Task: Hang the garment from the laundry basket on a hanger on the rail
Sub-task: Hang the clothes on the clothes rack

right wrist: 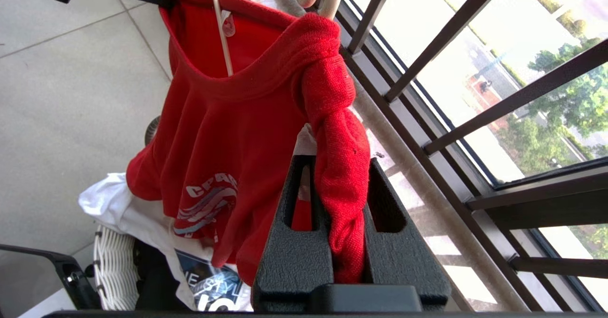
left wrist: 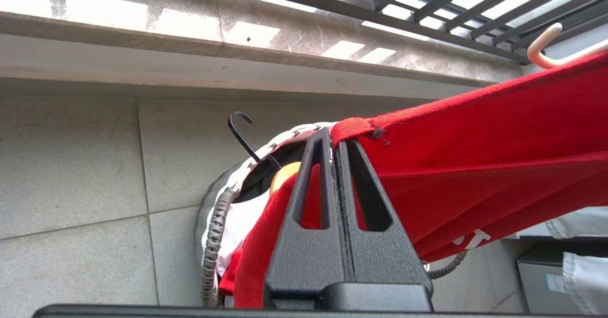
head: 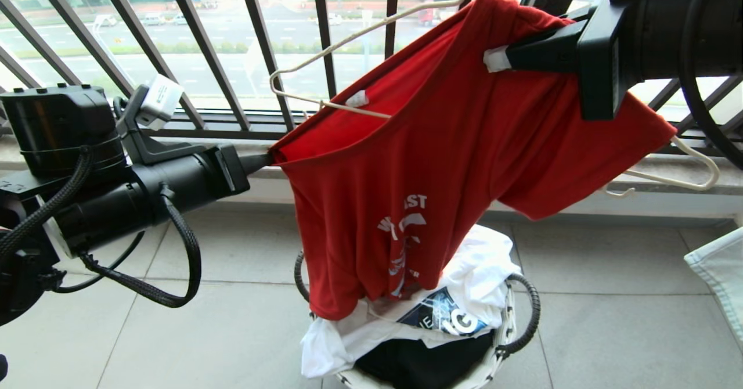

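Fingers of both grippers, left [head: 268, 159] and right [head: 500, 59], pinch the red printed T-shirt [head: 406, 162], threading it onto the thin cream wire hanger [head: 325, 49] above the round white woven basket [head: 499, 351]; next, seat both shoulders.

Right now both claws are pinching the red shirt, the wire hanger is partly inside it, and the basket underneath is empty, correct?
Not quite. The laundry basket is not empty: the head view shows a white printed T-shirt and a black one in it. The rest holds: the left gripper and right gripper both pinch the red shirt, with the hanger partly inside it.
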Tool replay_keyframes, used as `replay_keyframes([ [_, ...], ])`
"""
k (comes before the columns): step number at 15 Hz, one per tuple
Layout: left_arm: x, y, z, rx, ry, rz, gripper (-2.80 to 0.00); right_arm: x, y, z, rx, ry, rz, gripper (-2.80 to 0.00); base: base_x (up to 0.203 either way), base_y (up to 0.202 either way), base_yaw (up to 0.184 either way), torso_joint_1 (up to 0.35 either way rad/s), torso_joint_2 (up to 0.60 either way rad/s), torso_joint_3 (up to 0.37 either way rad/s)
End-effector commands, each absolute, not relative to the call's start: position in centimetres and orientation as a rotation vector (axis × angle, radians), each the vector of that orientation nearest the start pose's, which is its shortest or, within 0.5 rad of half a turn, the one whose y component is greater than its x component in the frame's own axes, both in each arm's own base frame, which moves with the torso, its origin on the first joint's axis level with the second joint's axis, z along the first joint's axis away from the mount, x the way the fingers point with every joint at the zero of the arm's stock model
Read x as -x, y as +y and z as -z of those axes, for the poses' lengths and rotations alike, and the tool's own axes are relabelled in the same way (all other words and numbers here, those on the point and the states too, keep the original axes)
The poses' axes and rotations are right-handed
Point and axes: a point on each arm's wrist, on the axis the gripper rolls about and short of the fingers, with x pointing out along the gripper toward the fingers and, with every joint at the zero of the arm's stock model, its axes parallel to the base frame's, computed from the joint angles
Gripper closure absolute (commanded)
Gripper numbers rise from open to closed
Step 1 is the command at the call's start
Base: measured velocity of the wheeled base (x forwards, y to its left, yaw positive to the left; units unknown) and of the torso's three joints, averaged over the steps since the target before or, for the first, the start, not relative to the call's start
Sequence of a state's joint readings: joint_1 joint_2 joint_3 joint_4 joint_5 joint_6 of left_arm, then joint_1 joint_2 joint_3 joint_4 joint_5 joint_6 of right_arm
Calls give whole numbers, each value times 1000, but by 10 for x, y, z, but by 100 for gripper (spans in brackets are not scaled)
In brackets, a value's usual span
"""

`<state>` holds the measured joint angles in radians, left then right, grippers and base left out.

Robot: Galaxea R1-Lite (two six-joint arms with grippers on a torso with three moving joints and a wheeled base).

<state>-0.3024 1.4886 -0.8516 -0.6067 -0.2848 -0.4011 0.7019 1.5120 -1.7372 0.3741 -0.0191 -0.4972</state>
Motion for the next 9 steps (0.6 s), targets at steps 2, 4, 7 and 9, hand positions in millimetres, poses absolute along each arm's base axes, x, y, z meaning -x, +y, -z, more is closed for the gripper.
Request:
replay_keyframes([
  [2, -242, -97, -247, 387, 180, 632, 0, -184, 156, -396, 532, -34, -707, 0, 0, 0, 0, 0, 0, 0],
  [4, -248, -101, -241, 388, 203, 629, 0, -179, 158, -397, 515, -39, -724, 0, 0, 0, 0, 0, 0, 0],
  [7, -255, -103, -234, 388, 225, 615, 0, -171, 162, -399, 470, -38, -755, 0, 0, 0, 0, 0, 0, 0],
  [9, -260, -102, -231, 387, 230, 600, 0, -169, 160, -399, 468, -36, -759, 0, 0, 0, 0, 0, 0, 0],
])
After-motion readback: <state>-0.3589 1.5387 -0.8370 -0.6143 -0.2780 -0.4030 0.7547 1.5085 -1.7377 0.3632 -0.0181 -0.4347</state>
